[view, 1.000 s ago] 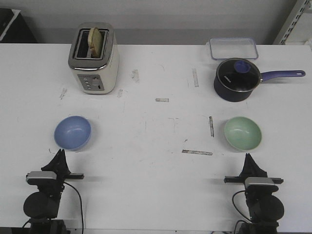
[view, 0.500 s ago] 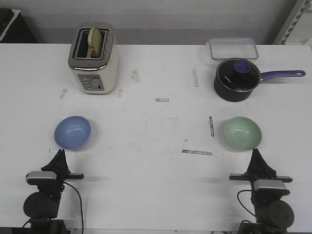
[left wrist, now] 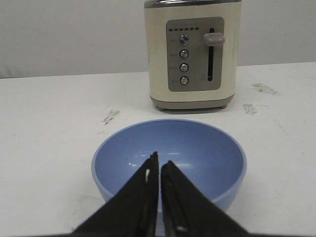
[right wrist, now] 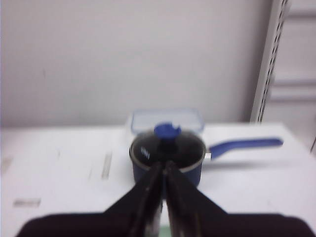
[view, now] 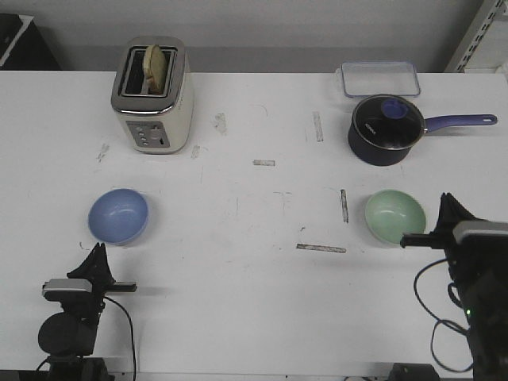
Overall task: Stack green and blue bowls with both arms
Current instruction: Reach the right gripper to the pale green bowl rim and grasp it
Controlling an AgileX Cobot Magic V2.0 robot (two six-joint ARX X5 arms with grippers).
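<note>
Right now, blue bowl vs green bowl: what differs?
Colour: the blue bowl is periwinkle, the green bowl pale mint. Side: the blue bowl sits on the table's left, in front of the toaster; the green bowl sits on the right, in front of the saucepan. Neighbours: the right gripper is beside the green bowl; the left gripper sits short of the blue bowl. Both are upright, empty, similar size.

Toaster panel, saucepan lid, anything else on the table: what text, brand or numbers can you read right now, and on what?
None is legible.
Toaster: tiny markings beside its four buttons, too small to read.
Saucepan's glass lid: a small white mark, probably a brand, too blurred to read.
Blue bowl, green bowl, clear container: no print visible.
</note>
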